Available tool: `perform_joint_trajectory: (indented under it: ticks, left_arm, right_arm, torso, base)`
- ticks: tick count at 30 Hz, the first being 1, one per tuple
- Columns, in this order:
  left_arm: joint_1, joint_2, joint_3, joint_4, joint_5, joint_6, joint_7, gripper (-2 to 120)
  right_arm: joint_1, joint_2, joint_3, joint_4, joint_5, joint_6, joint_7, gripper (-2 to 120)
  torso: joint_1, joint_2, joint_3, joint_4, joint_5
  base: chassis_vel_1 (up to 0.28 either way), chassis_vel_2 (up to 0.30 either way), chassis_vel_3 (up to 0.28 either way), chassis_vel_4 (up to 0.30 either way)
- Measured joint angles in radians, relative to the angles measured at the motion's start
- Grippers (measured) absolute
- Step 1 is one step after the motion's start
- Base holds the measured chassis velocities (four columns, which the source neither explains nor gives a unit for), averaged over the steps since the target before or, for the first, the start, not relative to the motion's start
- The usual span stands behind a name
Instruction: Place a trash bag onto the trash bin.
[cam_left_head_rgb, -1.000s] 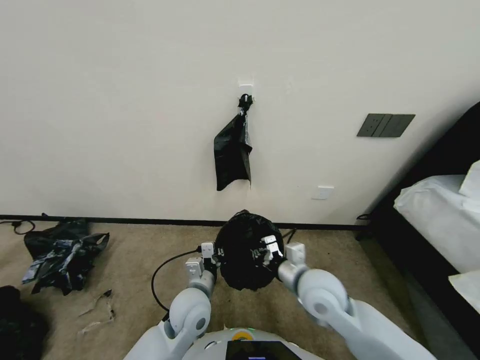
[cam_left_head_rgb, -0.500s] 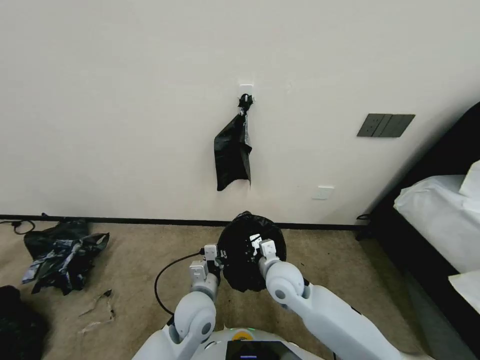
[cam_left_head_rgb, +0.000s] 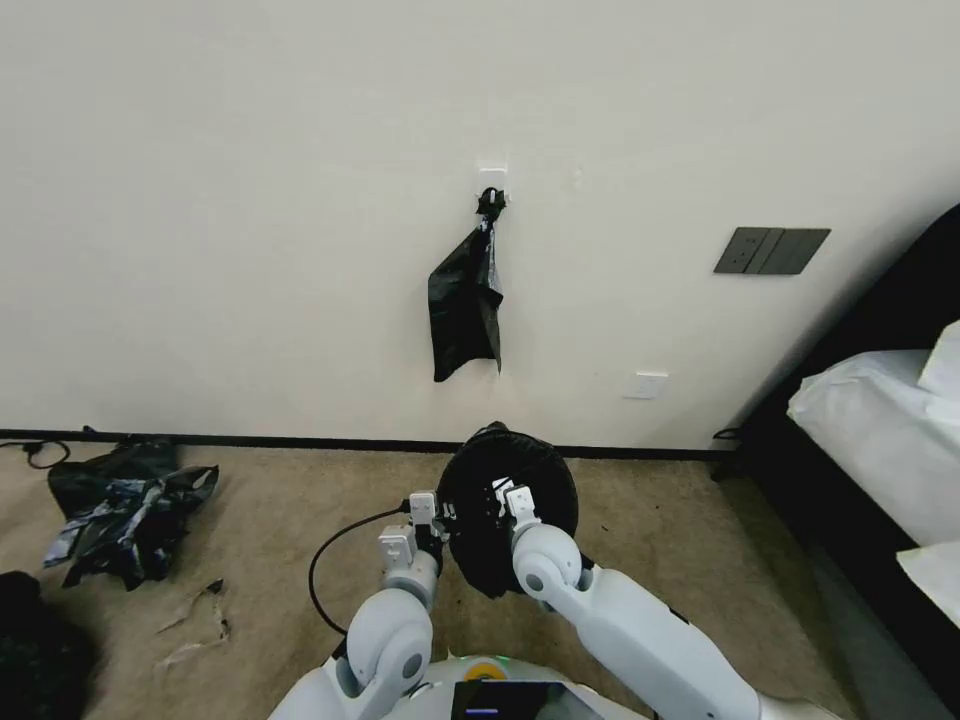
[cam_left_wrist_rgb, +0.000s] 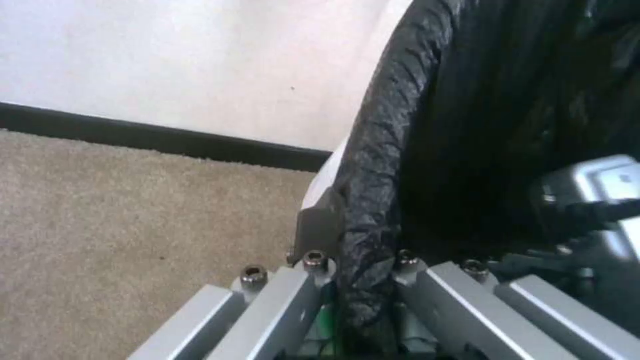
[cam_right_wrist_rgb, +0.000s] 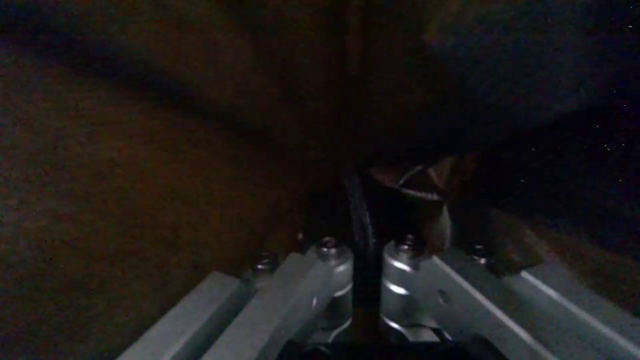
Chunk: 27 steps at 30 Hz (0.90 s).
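Right hand (cam_left_head_rgb: 503, 495) has swung from the right side of the bag mouth across to centre over the last second, elbow tucked in, and now sits inside the opening; left hand (cam_left_head_rgb: 432, 512) barely moved, same spot on the left edge; trash bag (cam_left_head_rgb: 510, 520) mouth looks rounder and a touch wider; trash bin (cam_left_wrist_rgb: 319, 192) is lower centre of the head frame on the carpet (cam_left_head_rgb: 260, 520) just in front of the wall (cam_left_head_rgb: 250, 200), almost fully wrapped in black, only a cream sliver of its side showing in the left wrist view; left hand is clamped on the rolled bag edge (cam_left_wrist_rgb: 373, 165), film bunched between its fingers right at the rim, likely pinning that side so it doesn't slip while the other side is worked; right wrist view is dark, reads as being down inside the bag; the right hand is closed; likely it's in there to push the liner down or spread it; my read: bag mostly seated.
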Motion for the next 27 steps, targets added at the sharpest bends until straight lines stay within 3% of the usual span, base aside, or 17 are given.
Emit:
perform_joint_trajectory:
  ticks: [27]
  left_arm:
    - [0.016,0.013,-0.004,-0.028,-0.042,0.005,0.016,0]
  right_arm:
    - [0.055,0.050,-0.007,-0.126,0.000,0.003,-0.024,0]
  torso:
    - [0.000,0.000,0.000,0.0000,0.0000]
  base:
    - [0.000,0.000,0.000,0.000]
